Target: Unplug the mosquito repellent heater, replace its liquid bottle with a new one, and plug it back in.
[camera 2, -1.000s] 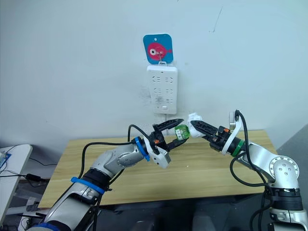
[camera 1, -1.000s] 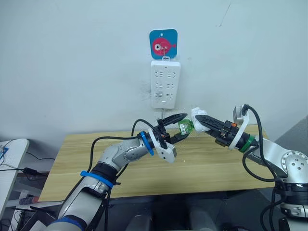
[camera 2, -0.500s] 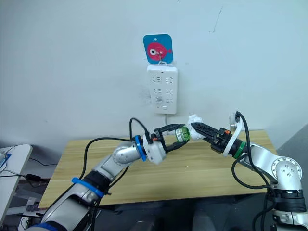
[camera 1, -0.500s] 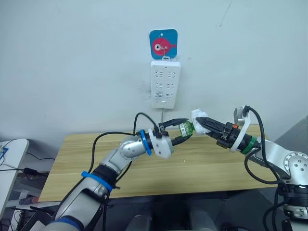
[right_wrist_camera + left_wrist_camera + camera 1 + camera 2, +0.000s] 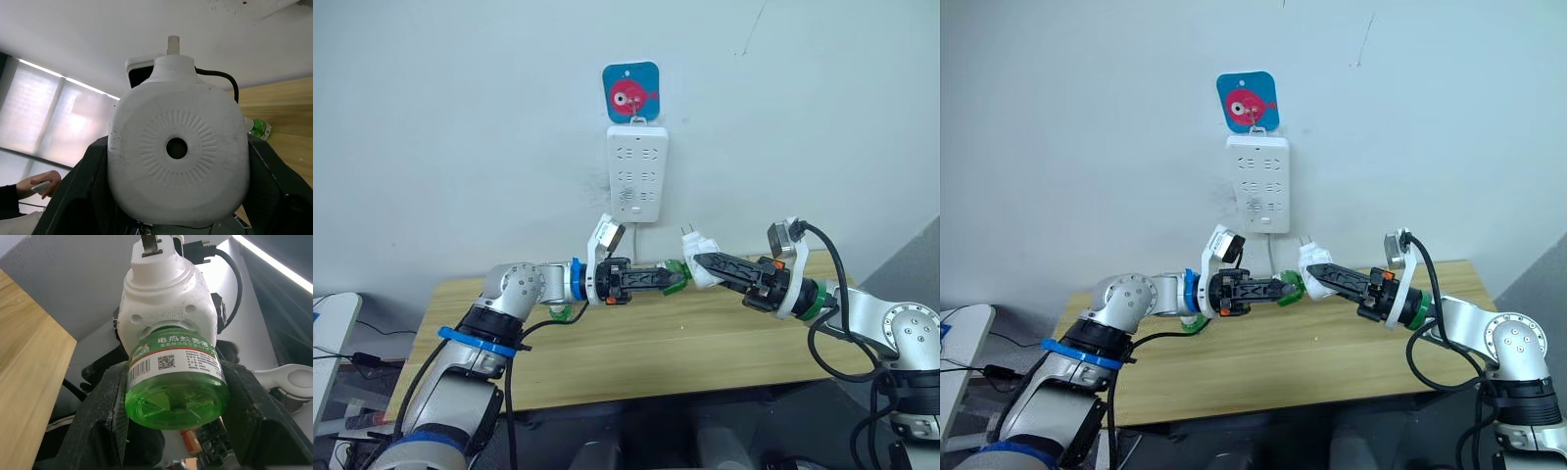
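The white mosquito repellent heater (image 5: pixel 702 270) hangs in the air above the table, prongs up, with my right gripper (image 5: pixel 697 262) shut on it. In the right wrist view its round top (image 5: pixel 176 166) with the centre hole faces the camera. A green liquid bottle (image 5: pixel 176 382) sticks out of the heater's underside (image 5: pixel 166 303), its neck still inside. My left gripper (image 5: pixel 677 278) is shut on that bottle, one black finger (image 5: pixel 102 431) on each side of it. A second green bottle (image 5: pixel 563 311) lies on the table under my left forearm.
A long white power strip (image 5: pixel 636 181) hangs on the wall below a blue fish hook (image 5: pixel 629 90), its cord dropping behind the grippers. The wooden table (image 5: pixel 705 343) runs below both arms. A person's hand (image 5: pixel 34 186) shows in the right wrist view.
My left gripper went from open around the green bottle to shut on it, and the left wrist rolled over. The head camera shifted, so the whole scene sits differently.
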Available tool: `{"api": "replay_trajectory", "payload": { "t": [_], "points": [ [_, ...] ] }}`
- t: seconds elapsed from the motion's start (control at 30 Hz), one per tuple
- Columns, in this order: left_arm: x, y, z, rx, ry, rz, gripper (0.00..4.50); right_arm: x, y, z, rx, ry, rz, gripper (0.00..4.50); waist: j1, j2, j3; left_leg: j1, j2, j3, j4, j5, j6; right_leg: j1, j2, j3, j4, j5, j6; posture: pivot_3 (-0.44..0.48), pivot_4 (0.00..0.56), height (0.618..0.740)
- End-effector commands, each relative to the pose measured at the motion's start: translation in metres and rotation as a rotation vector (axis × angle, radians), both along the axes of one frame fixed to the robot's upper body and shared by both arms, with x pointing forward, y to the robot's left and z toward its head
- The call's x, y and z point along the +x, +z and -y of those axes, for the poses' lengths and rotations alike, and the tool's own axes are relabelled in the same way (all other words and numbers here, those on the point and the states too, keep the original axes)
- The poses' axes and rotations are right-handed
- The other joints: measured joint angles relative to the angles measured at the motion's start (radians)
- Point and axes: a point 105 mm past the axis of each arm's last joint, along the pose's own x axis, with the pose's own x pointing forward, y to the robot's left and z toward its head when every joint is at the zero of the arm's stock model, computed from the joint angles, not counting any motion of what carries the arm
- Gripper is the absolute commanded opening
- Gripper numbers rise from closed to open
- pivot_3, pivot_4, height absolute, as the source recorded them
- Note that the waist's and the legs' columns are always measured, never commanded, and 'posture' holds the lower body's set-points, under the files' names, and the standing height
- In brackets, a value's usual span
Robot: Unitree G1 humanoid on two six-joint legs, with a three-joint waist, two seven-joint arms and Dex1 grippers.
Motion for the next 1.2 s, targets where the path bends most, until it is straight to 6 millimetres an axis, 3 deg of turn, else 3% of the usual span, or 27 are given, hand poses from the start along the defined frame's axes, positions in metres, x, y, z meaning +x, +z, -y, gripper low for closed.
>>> {"api": "replay_trajectory", "payload": {
  "t": [0.03,0.23,0.43,0.6,0.63,0.7,0.8,1.0,1.2],
  "points": [
    [0.012,0.006,-0.011,-0.019,0.100,0.044,2.61,0.006,0.014,0.015,0.017,-0.080,0.049,2.98,0.003,0.000,0.000,0.000,0.000,0.000,0.000,0.000,0.000,0.000,0.000,0.000,0.000,0.000,0.000,-0.041,0.087,0.740],
    [0.011,-0.005,-0.009,0.002,0.118,0.032,4.48,0.009,0.016,0.014,0.026,-0.090,0.046,2.98,0.010,0.000,0.000,0.000,0.000,0.001,0.000,0.000,0.000,0.000,-0.001,0.000,0.000,0.000,0.000,-0.034,0.091,0.740],
    [0.003,-0.030,-0.020,0.104,0.203,0.079,4.50,0.018,0.019,0.021,0.043,-0.134,0.035,2.98,0.011,0.000,0.000,0.000,0.000,0.002,0.000,0.000,0.000,-0.001,-0.001,0.001,0.000,0.000,0.000,-0.036,0.097,0.740],
    [-0.005,-0.040,-0.015,0.299,0.289,0.646,4.50,0.021,0.019,0.025,0.043,-0.154,0.029,2.98,0.021,0.000,0.000,0.000,0.000,0.003,-0.001,0.000,0.000,0.000,-0.002,0.001,-0.001,0.000,0.000,-0.031,0.101,0.740],
    [0.012,-0.047,-0.021,0.463,0.376,0.985,4.50,0.021,0.019,0.024,0.046,-0.152,0.029,2.98,0.025,0.000,0.000,0.000,0.000,0.003,-0.001,0.000,0.000,0.000,-0.002,0.001,-0.002,0.000,-0.001,-0.031,0.101,0.740],
    [0.020,-0.043,-0.019,0.568,0.431,1.476,4.50,0.020,0.020,0.022,0.050,-0.145,0.030,2.98,0.041,0.000,0.000,0.000,0.000,0.005,-0.001,0.000,0.000,0.001,-0.002,0.001,-0.003,0.001,-0.002,-0.025,0.103,0.740],
    [0.022,-0.020,-0.010,0.497,0.554,1.867,4.50,0.020,0.020,0.019,0.057,-0.138,0.027,2.98,0.055,0.000,0.000,0.000,0.000,0.006,-0.002,0.000,0.000,0.001,-0.002,0.003,-0.006,0.002,-0.003,-0.019,0.104,0.740],
    [0.014,-0.017,0.011,0.393,0.615,2.131,4.50,0.019,0.024,0.013,0.075,-0.121,0.032,2.98,0.066,0.000,0.000,0.000,-0.001,0.008,-0.001,-0.001,0.001,0.001,-0.003,0.004,-0.006,0.002,-0.001,-0.017,0.105,0.740],
    [0.010,-0.011,0.024,0.320,0.657,2.217,4.50,0.019,0.025,0.010,0.079,-0.112,0.031,2.98,0.065,0.000,0.000,0.000,0.000,0.008,-0.001,-0.001,0.001,0.000,-0.003,0.003,-0.002,0.002,-0.001,-0.016,0.105,0.740]
  ]
}}
